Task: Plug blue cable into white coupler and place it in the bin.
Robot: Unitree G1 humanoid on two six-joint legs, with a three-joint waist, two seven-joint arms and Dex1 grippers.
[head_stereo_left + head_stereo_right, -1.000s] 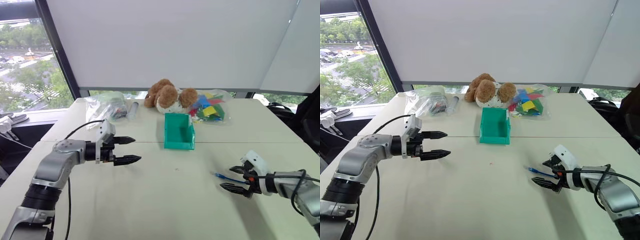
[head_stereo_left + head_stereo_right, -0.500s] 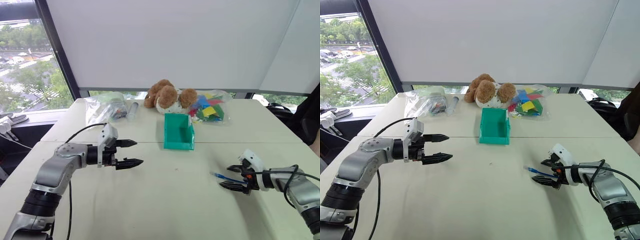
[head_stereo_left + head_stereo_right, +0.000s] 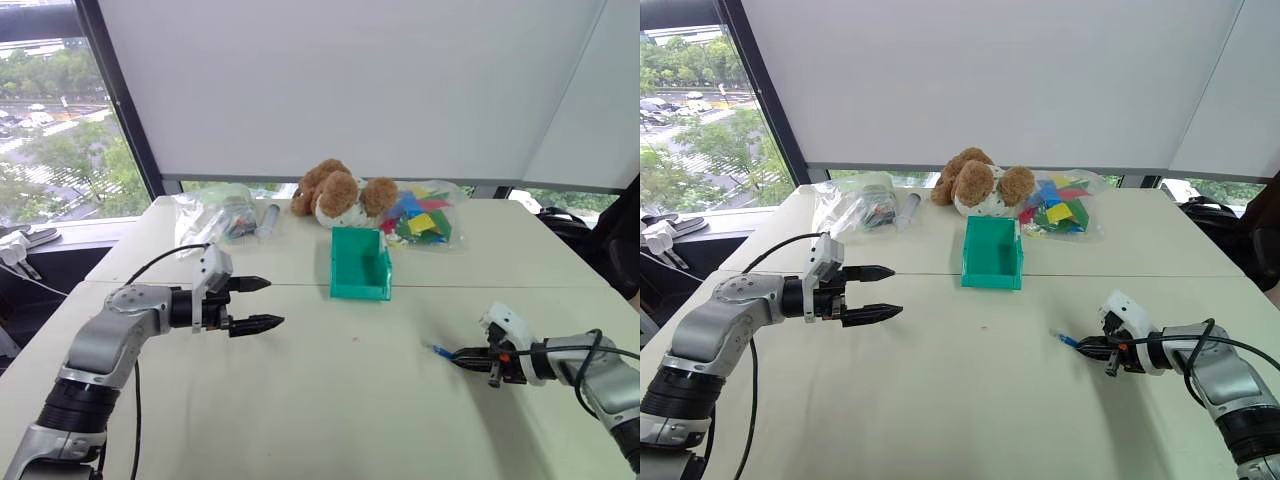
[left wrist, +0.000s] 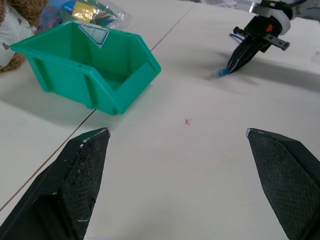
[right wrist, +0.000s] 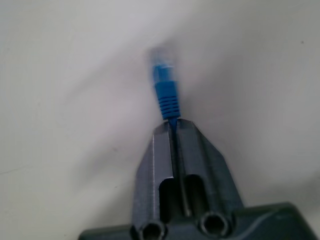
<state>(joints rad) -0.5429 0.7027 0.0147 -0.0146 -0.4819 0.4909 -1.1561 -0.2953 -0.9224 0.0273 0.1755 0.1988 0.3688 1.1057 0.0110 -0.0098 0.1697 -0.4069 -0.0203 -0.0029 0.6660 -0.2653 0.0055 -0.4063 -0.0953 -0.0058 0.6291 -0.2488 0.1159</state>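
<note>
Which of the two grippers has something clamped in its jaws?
The right gripper: its jaws are shut on the blue cable just behind the plug. The left gripper hangs with open jaws, holding nothing.

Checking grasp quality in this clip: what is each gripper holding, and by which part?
The right gripper is shut on the blue cable, pinching the cord just behind its plug boot. The left gripper is open and holds nothing.

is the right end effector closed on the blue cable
Yes, in the right wrist view the right end effector is shut on the blue cable, with the plug end sticking out past the fingertips.
</note>
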